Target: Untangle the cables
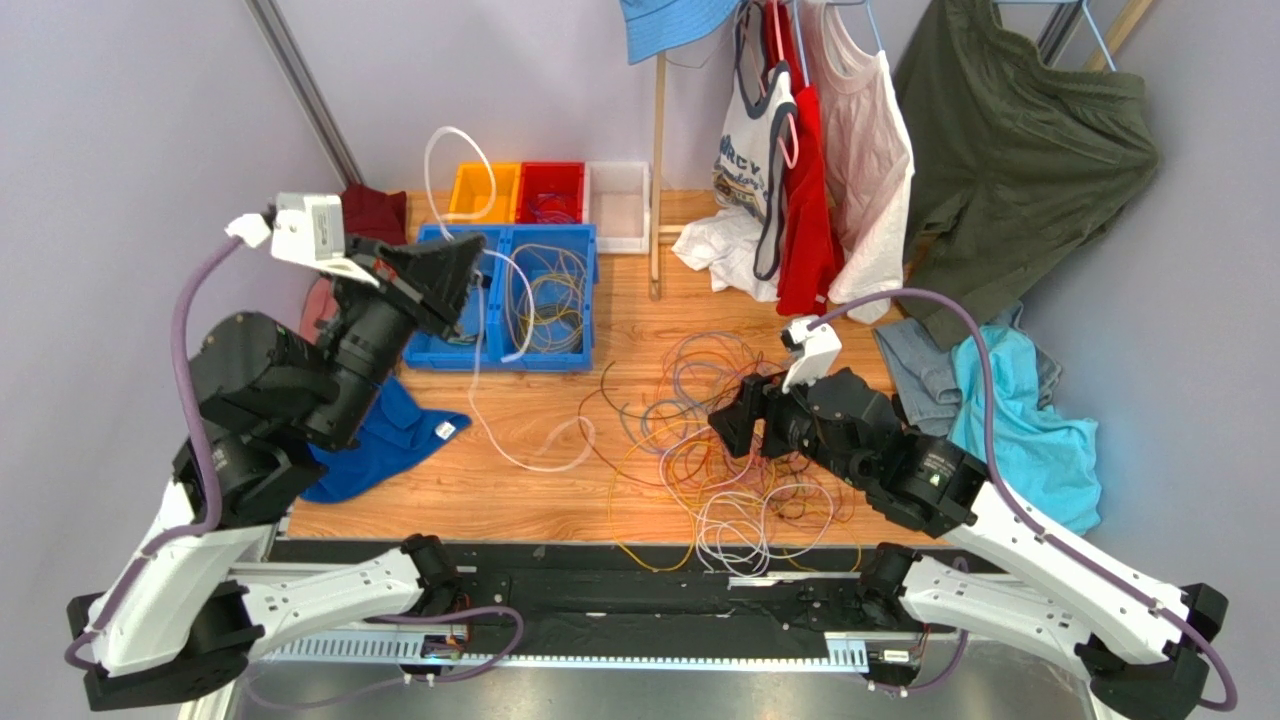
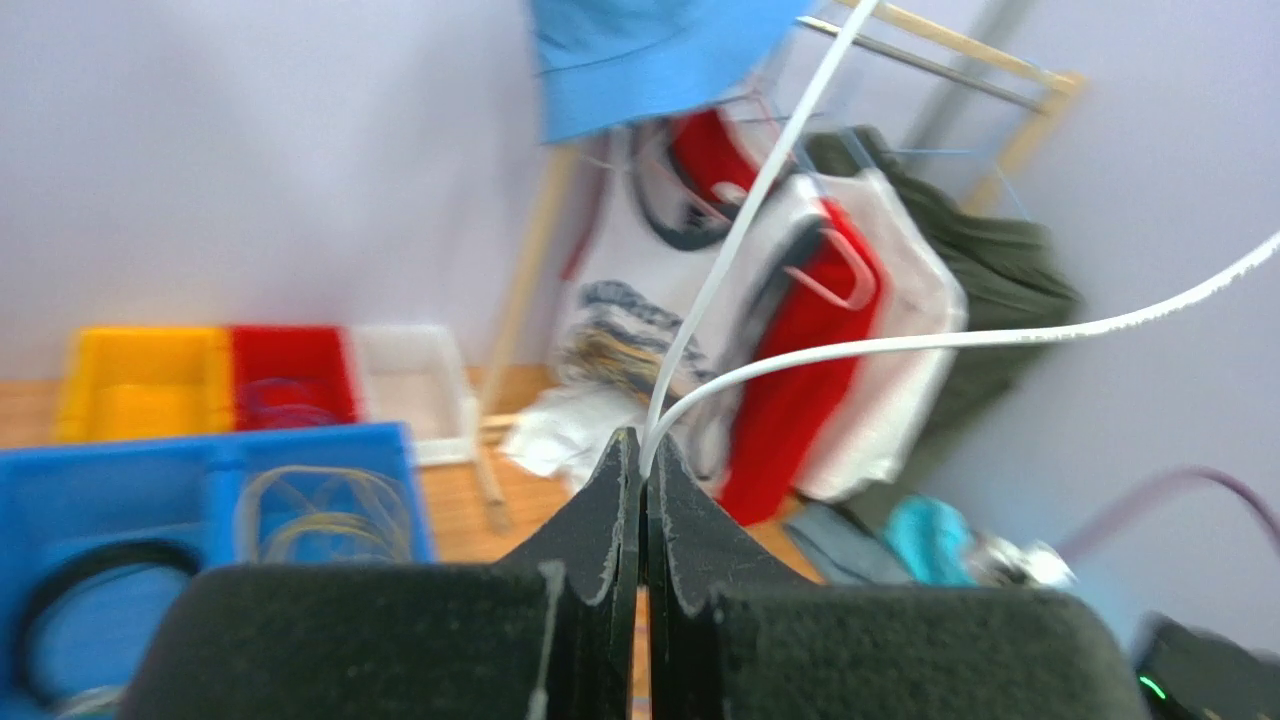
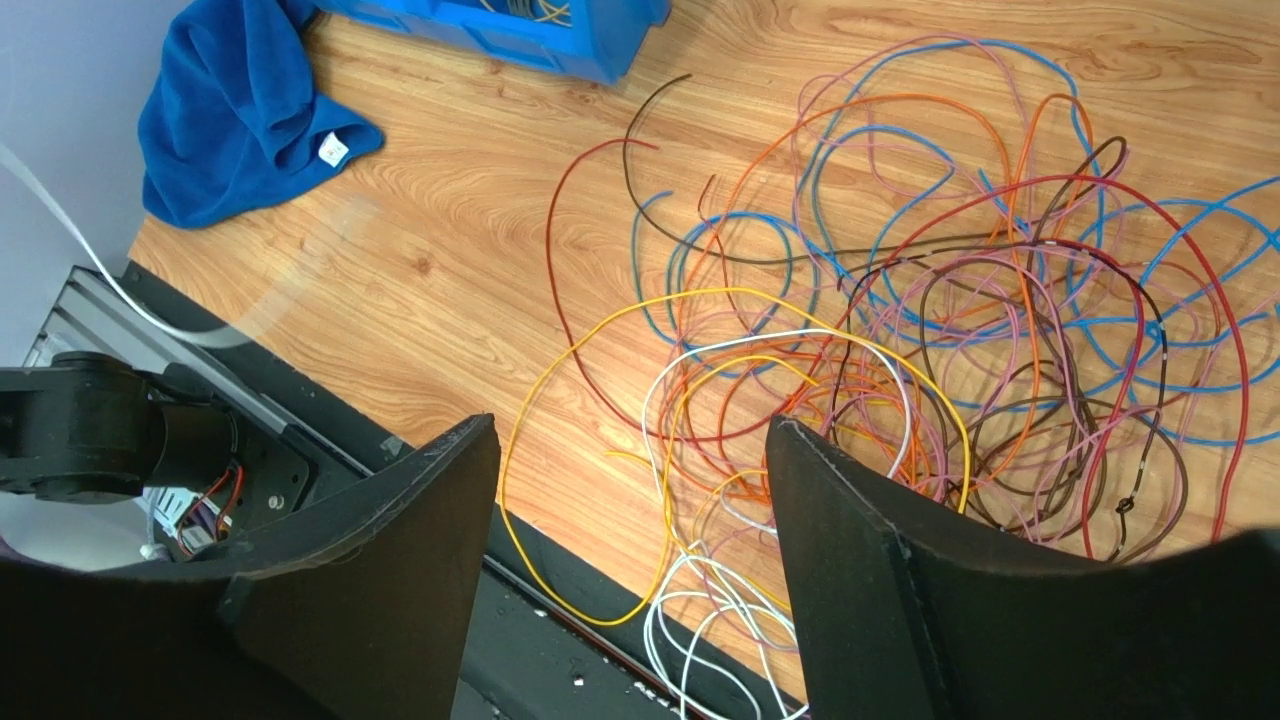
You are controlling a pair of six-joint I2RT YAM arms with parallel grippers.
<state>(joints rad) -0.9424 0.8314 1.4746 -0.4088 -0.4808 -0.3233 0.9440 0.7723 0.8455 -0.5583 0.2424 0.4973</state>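
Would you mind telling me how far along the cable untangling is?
Some coiled cables already lie in the blue bin. The left jaws are shut on a white cable, raised beside that bin. The right jaws hang open over the tangle on the table, which is left to sort.

"Is there any writing here you can read?"

"Only a few letters. The white shirt (image 1: 747, 155) hanging over the back of the table has a dark print that seems to read 'RCY' in the top view. The rest is too small there and too blurred in the left wrist view."

"And the blue cloth (image 3: 226, 105) at the table's left edge?"

"It has a small white tag (image 3: 331, 147), with nothing legible on it."

"What about the cables (image 3: 902, 345)?"

"They are too thin for any marking to show."
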